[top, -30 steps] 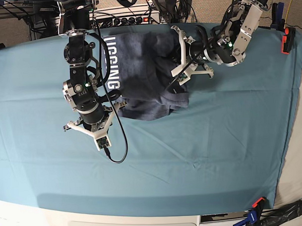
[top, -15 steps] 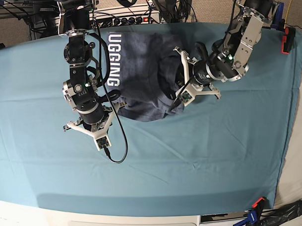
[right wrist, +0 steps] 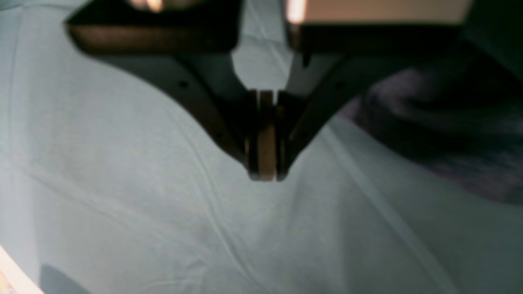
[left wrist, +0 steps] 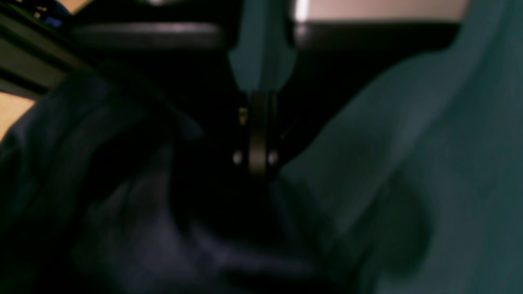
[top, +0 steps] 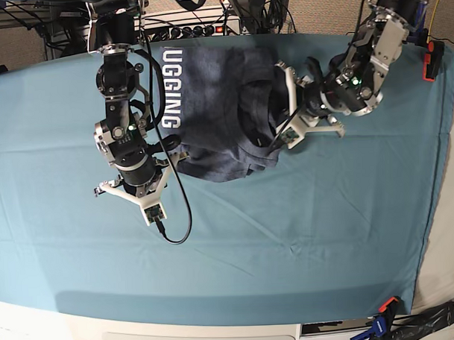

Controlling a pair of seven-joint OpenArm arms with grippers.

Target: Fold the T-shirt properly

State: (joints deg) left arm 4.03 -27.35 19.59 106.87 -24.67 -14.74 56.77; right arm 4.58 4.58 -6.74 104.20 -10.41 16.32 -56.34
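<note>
1. One T-shirt (top: 210,118) lies rumpled at the tabletop's (top: 289,227) far edge.
2. Left hand (top: 274,142) is pressed together at its bunched side; whether it pinches cloth, I cannot tell.
3. Right hand (right wrist: 264,173) is pressed together, empty.
4. Soft, light, floppy: probably best taken by hem or shoulder corners.

base looks down from overhead; both wrist views sit close above the table cloth (top: 289,227)

Blurred close view, left gripper (left wrist: 258,163) closed at frame centre, dark blue-grey T-shirt (left wrist: 135,228) bunched across lower left, teal table cloth (left wrist: 429,163) rising along the right.
</note>
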